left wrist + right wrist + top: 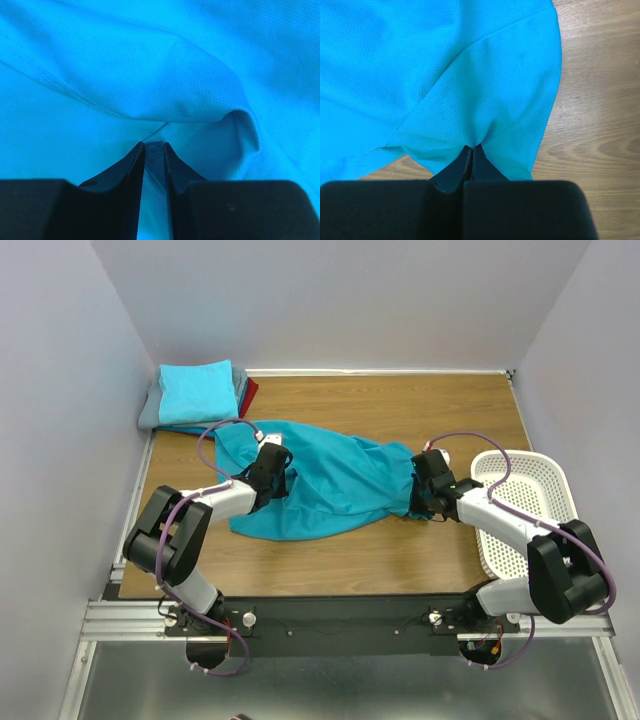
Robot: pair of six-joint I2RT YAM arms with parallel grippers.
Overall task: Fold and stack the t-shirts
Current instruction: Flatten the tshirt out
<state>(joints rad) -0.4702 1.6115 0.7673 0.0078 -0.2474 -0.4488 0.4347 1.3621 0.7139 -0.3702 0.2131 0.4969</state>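
Note:
A teal-blue t-shirt (330, 485) lies stretched and rumpled across the middle of the wooden table (400, 400). My left gripper (278, 478) is part open around a fold of the t-shirt's left part; in the left wrist view cloth (150, 65) fills the frame and runs between the fingers (120, 175). My right gripper (418, 490) is shut on the t-shirt's right end; the right wrist view shows a sleeve (505, 100) pinched at the fingertips (465, 160). A folded stack sits at the back left: light turquoise tee (198, 392) on top, grey (150, 412) and dark red (248, 392) beneath.
A white perforated plastic basket (520, 505) stands at the table's right edge, beside my right arm. Grey walls close in the table on the left, back and right. Bare wood (600, 100) shows to the right of the sleeve.

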